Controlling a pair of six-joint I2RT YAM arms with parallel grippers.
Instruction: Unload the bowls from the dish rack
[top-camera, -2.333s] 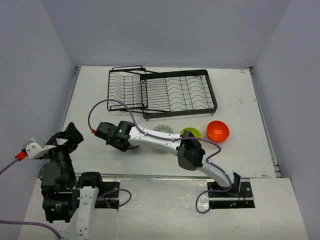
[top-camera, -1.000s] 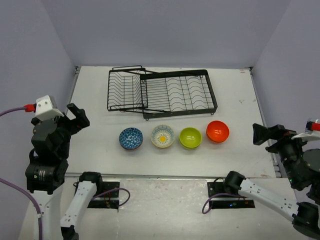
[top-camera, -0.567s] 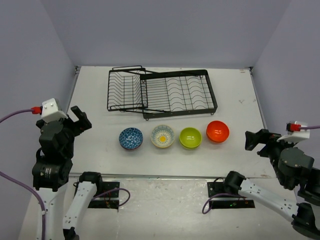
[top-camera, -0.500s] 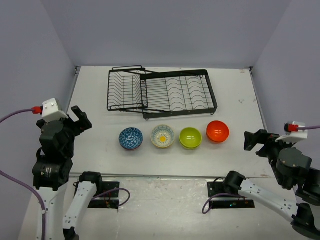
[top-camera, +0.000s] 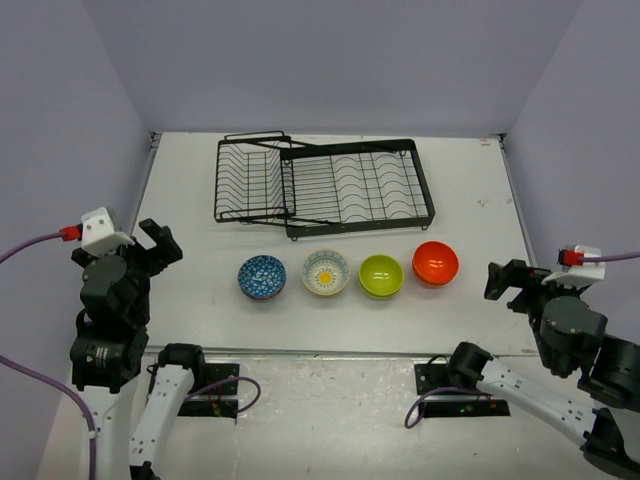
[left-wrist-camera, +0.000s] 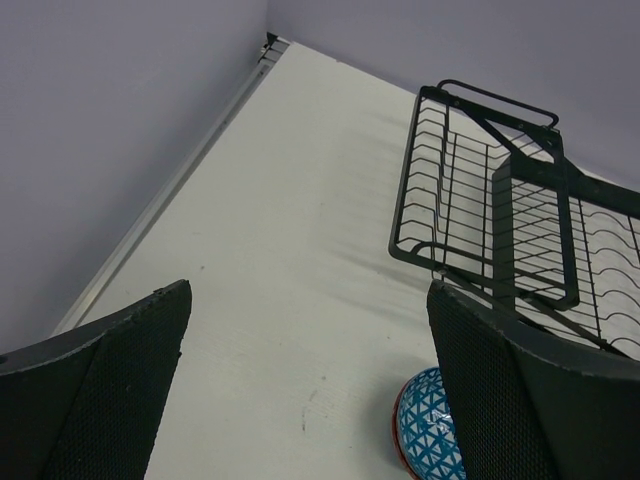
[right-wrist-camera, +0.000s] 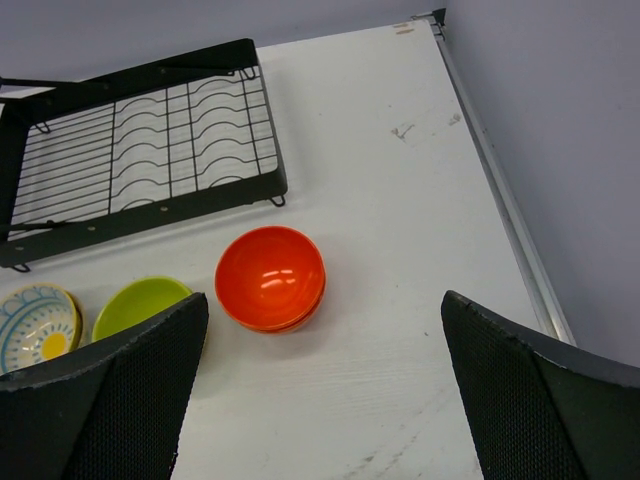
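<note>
Four bowls stood in a row on the table (top-camera: 480, 200), between the dish rack (top-camera: 325, 185) and the near edge: blue-patterned bowl (top-camera: 262, 277), cream bowl with a yellow centre (top-camera: 326, 272), lime green bowl (top-camera: 381, 275) and orange bowl (top-camera: 436, 263). About two seconds earlier the right gripper (top-camera: 505, 279) was beside the blue-patterned bowl. Now it and the left gripper (top-camera: 156, 240) had drawn back to the sides, fingers spread wide and holding nothing. The rack looked empty, so the unloading seemed finished. Free table remained at both ends of the row.

Top camera sits high behind both arm bases, staring steeply down at the whole table (top-camera: 200, 220). Left wrist view, raised at the left edge, catches the dish rack (left-wrist-camera: 498, 230) and blue bowl (left-wrist-camera: 432, 425). Right wrist view, seemingly as high, catches that same rack's other end and the orange bowl (right-wrist-camera: 270, 277).
</note>
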